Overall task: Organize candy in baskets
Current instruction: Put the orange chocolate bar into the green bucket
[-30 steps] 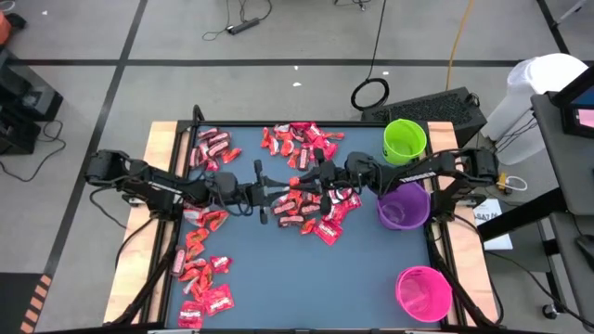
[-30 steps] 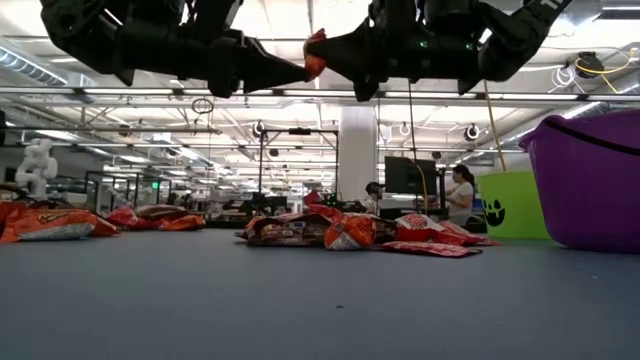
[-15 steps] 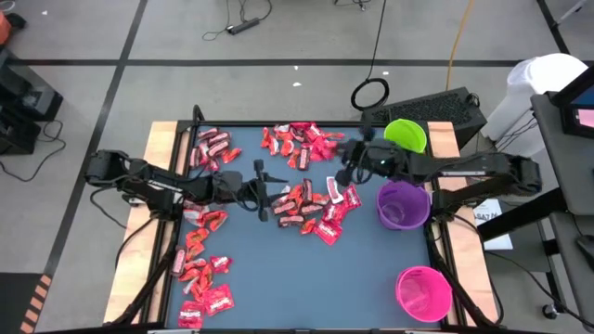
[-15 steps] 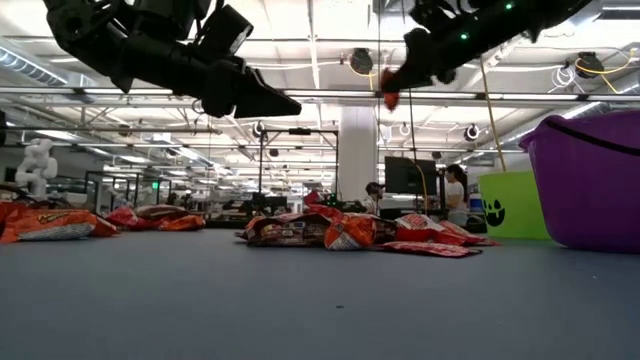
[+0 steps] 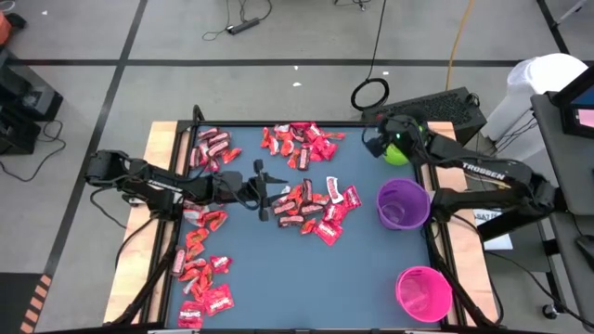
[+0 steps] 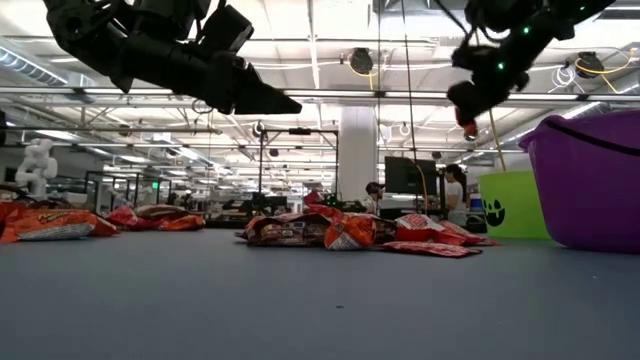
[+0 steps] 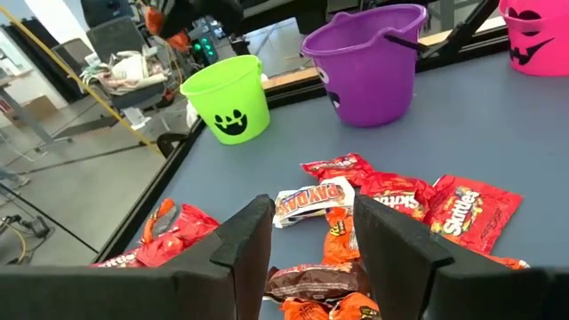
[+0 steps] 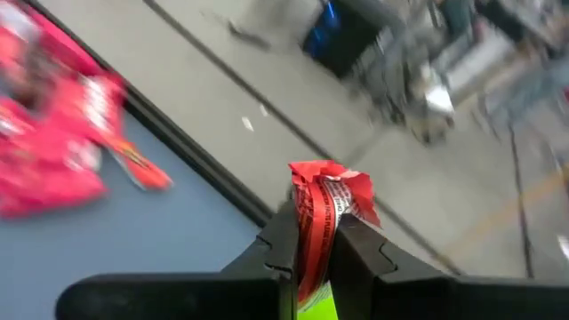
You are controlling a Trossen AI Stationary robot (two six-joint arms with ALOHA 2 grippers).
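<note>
My right gripper [image 5: 381, 144] hangs over the lime green basket [image 5: 402, 153] at the table's far right, shut on one red candy [image 8: 324, 201]. Lime green shows right below its fingers in the right wrist view. My left gripper [image 7: 311, 249] hovers open above the middle pile of candy [image 5: 316, 209], touching nothing; in the low view it [image 6: 285, 103] is well above the table. The purple basket [image 5: 402, 205] and the pink basket [image 5: 423, 293] stand on their bases along the right edge. My right gripper pinches the red candy between its two fingers. The wrapper's crumpled end [image 8: 331, 182] sticks out past the fingertips [image 8: 276, 244]. The fingers slant downward, and the candy [image 6: 468, 127] is lifted clear of the table, above the green basket.
More candy lies flat in heaps at the far middle [image 5: 299, 142], the far left [image 5: 212, 148] and the near left [image 5: 200, 278]. Bare blue table [image 5: 306, 288] lies between the near-left heap and the pink basket. People and desks show in the room behind.
A second ago the red candy stood between the tips of both grippers above the table's middle. My right gripper has carried it off toward the far right edge, swinging round, to above the green basket. My left gripper has stayed over the middle pile.
</note>
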